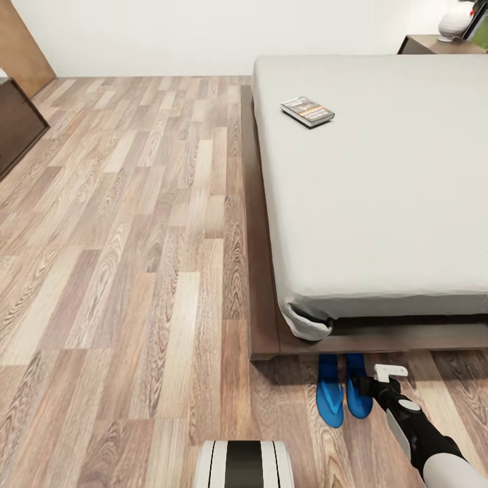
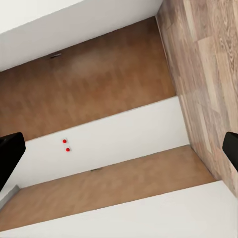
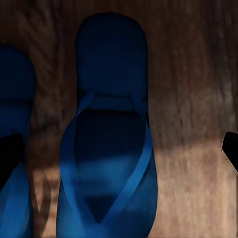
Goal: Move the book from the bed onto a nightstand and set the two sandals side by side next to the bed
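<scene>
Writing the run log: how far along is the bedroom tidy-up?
Looks done: the two bright blue flat sandals lie side by side on the wood-plank floor at the foot of the low grey-mattress bed. In hand: nothing; the right end effector hovers open over one sandal. Left: the small dark paperback book with the orange band is on the mattress, not on the dark-brown nightstand.

two sandals [image 1: 344, 394], one book [image 1: 308, 111], one bed [image 1: 379, 190], one nightstand [image 1: 434, 45].
</scene>
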### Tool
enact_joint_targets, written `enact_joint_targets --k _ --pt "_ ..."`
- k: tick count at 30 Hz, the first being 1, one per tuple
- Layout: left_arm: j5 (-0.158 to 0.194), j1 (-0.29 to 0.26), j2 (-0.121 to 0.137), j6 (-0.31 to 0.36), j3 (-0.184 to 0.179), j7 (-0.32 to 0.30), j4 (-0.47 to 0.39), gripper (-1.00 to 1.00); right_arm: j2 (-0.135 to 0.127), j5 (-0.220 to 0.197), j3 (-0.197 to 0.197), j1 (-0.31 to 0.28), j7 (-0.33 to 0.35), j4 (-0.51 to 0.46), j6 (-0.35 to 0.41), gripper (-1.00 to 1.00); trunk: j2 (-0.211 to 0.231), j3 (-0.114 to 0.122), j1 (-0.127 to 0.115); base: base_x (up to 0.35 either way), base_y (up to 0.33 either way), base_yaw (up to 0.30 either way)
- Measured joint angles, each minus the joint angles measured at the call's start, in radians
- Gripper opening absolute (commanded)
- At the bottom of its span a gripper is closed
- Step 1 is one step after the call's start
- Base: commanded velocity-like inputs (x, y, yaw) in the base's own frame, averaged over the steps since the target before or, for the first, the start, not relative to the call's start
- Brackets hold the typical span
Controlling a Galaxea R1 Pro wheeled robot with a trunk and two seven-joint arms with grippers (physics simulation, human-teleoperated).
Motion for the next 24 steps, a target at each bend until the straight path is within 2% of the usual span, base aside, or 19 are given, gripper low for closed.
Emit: enact_joint_targets --k 11,17,24 --pt "0.000 0.000 0.000 0.000 0.000 0.000 0.000 1.00 0.001 0.001 0.001 0.000 0.000 0.015 0.000 1.00 0.000 0.000 0.000 0.000 0.000 0.000" --pt "0.000 0.000 0.000 0.000 0.000 0.000 0.000 1.00 0.001 0.001 0.001 0.000 0.000 0.019 0.000 1.00 0.001 0.023 -0.003 0.000 0.000 0.000" --pt "0.000 0.000 0.000 0.000 0.000 0.000 0.000 1.00 0.001 0.001 0.001 0.000 0.001 0.021 0.000 1.00 0.001 0.023 -0.003 0.000 0.000 0.000"
